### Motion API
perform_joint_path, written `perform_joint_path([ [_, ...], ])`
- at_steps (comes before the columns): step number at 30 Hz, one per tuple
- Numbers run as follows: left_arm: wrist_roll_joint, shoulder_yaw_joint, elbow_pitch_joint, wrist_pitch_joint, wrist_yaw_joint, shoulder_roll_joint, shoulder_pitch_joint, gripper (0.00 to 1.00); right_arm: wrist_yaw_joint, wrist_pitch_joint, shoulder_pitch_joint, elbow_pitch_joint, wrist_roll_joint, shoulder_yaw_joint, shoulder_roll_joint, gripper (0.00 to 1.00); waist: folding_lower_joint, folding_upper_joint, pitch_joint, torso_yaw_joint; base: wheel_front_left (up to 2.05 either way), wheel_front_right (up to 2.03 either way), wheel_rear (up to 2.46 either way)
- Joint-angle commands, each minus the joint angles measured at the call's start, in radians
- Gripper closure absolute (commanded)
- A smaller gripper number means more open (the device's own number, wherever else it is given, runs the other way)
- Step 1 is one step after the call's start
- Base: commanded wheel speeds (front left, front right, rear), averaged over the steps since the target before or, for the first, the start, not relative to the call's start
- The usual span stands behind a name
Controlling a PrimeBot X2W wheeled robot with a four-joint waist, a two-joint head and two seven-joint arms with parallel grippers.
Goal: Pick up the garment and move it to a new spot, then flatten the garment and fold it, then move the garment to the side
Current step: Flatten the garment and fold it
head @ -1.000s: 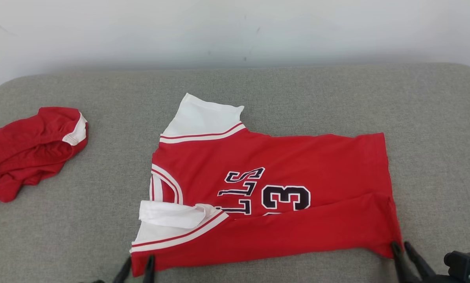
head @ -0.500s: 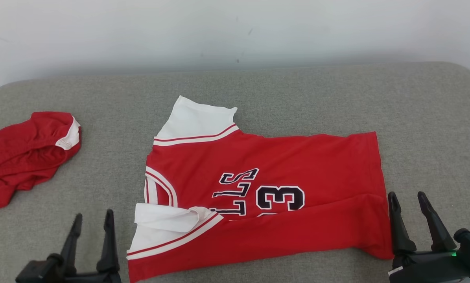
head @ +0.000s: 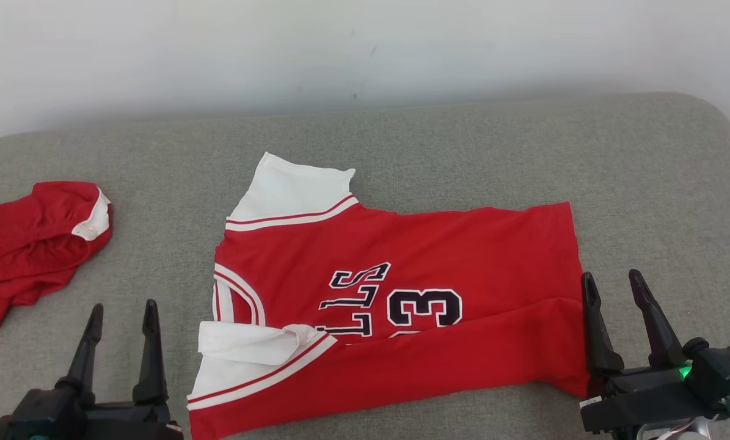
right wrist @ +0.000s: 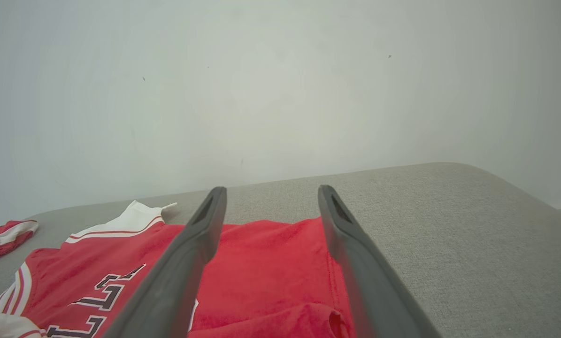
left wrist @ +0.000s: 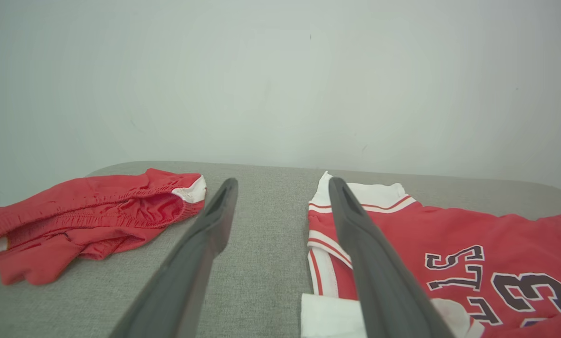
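The garment (head: 401, 275) is a red jersey with white sleeves and dark lettering, lying sideways on the grey cushion, its near long edge folded up over the body. It also shows in the left wrist view (left wrist: 496, 244) and the right wrist view (right wrist: 261, 263). My left gripper (head: 122, 318) stands open just left of the jersey's collar end, lifted off the fabric with nothing in it. At the jersey's hem end my right gripper (head: 612, 288) is open too, fingers empty. From the wrist, the left fingers (left wrist: 200, 244) straddle bare cushion and the right fingers (right wrist: 341, 234) frame the hem.
A second red piece of clothing (head: 29, 244) with a white band lies crumpled at the cushion's left end. The grey cushion (head: 462, 153) has bare room behind the jersey and to its right. A pale wall (head: 365, 49) rises behind it.
Both grippers let go of the jersey's near edge, opened wide and rose up beside its two ends. The head camera shifted, sliding the scene slightly left.
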Motion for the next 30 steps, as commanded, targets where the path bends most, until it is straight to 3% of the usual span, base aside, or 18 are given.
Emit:
perform_joint_path([
  [1, 0.006, 0.012, 0.002, -0.003, -0.001, -0.004, 0.0, 0.0, -0.002, -0.008, -0.011, 0.002, -0.011, 0.0, 0.003, 0.0, 0.0, 0.0, 0.002, -0.002, 0.0, 0.0, 0.0],
  [13, 0.022, 0.081, 0.012, -0.003, -0.021, -0.04, 0.039, 0.0, -0.002, -0.009, 0.039, -0.023, -0.031, -0.05, 0.038, 0.0, 0.0, 0.0, -0.01, 0.005, 0.0, 0.0, 0.0],
  [30, 0.038, 0.076, 0.073, -0.003, -0.05, -0.046, 0.06, 0.0, -0.002, -0.008, 0.066, 0.031, -0.022, -0.025, 0.031, 0.0, 0.0, 0.0, -0.041, 0.008, 0.0, 0.0, 0.0],
])
